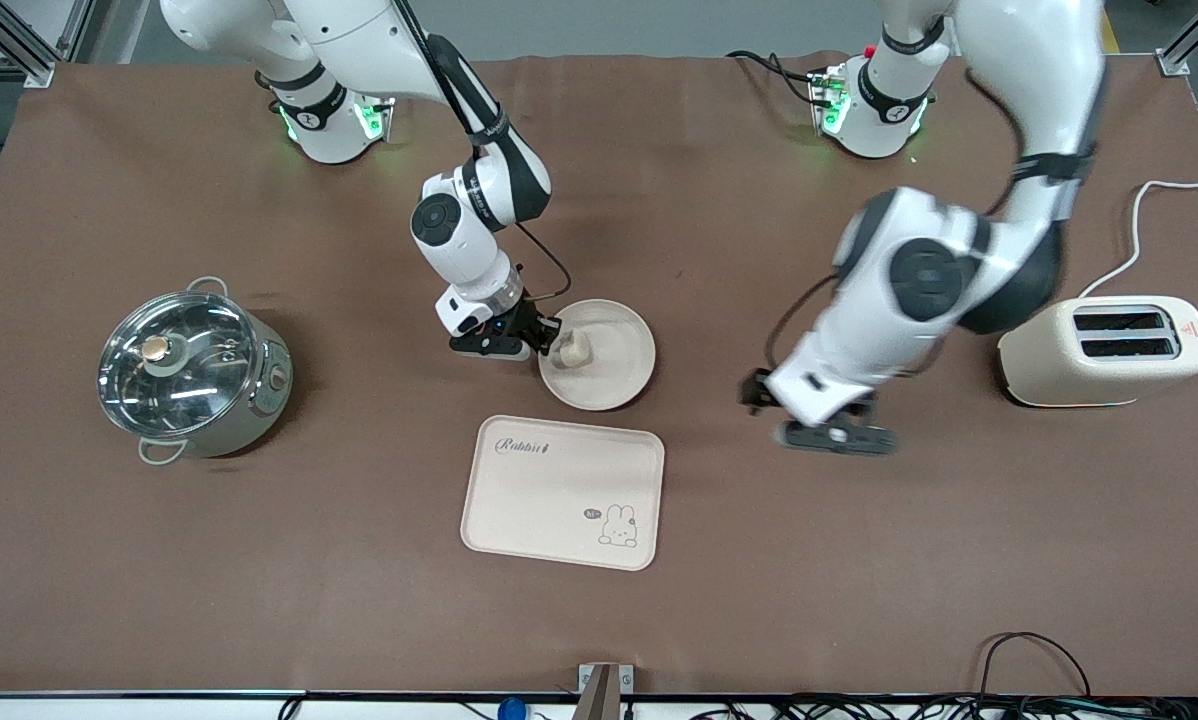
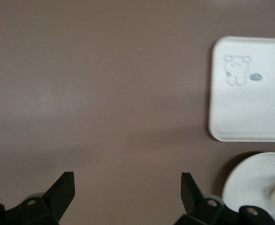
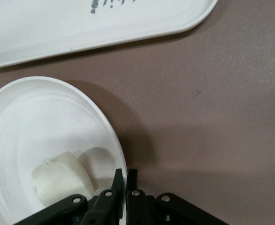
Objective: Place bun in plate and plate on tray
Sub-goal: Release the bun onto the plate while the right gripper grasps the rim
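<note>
Bun [image 1: 576, 349] sits in plate [image 1: 599, 355], at rim toward right arm's end – plate mid-table, not on tray [image 1: 562, 492]. Tray lies apart from plate, nearer front edge. Your right gripper [image 3: 125, 180] clamped on plate rim, fingers pinched together, bun just beside. Your left gripper [image 2: 127, 187] spread wide, holding nothing – hovers over bare table between plate and toaster [image 1: 1105, 349]. Lidded pot [image 1: 193, 369] near right arm's end.

One bun [image 1: 576, 349], plate [image 1: 621, 370], tray [image 1: 529, 500]
</note>
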Controlling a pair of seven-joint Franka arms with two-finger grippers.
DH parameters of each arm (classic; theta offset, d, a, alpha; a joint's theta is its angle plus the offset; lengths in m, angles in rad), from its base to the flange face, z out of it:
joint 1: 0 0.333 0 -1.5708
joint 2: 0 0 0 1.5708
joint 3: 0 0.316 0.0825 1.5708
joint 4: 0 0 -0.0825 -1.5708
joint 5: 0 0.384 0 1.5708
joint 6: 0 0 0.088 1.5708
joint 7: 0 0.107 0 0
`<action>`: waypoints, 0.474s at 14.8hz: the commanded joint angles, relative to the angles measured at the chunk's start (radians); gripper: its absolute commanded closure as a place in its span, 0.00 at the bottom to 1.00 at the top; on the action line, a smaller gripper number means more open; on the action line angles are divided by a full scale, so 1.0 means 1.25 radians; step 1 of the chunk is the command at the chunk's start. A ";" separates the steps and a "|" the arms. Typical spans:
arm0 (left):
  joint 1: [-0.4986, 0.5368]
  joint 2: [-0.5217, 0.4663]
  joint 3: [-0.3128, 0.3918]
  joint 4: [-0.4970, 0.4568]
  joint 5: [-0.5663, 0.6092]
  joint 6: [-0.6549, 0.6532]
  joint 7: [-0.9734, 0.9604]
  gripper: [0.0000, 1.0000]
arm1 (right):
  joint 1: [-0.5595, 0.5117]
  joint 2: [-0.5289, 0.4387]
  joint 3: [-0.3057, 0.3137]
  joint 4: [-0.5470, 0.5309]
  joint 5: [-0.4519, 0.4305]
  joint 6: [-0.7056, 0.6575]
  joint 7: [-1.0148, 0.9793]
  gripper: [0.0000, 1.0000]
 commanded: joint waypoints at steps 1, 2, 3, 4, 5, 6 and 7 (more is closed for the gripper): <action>0.075 -0.027 -0.006 0.075 0.010 -0.120 0.068 0.00 | -0.005 -0.022 -0.004 0.006 0.018 -0.004 -0.008 1.00; 0.095 -0.036 -0.006 0.118 0.010 -0.188 0.082 0.00 | -0.015 -0.020 -0.004 0.022 0.018 -0.004 -0.008 1.00; 0.113 -0.054 -0.006 0.149 0.010 -0.256 0.096 0.00 | -0.030 -0.019 -0.004 0.040 0.018 -0.007 -0.008 1.00; 0.131 -0.086 -0.009 0.160 0.009 -0.309 0.114 0.00 | -0.047 -0.017 -0.003 0.060 0.018 -0.012 -0.008 1.00; 0.148 -0.124 -0.010 0.157 0.009 -0.344 0.124 0.00 | -0.057 -0.014 -0.003 0.082 0.018 -0.022 -0.008 1.00; 0.156 -0.154 -0.010 0.154 0.007 -0.373 0.128 0.00 | -0.069 -0.009 -0.003 0.109 0.018 -0.033 -0.009 1.00; 0.168 -0.181 -0.009 0.155 0.007 -0.406 0.130 0.00 | -0.082 0.014 -0.003 0.139 0.018 -0.038 -0.010 1.00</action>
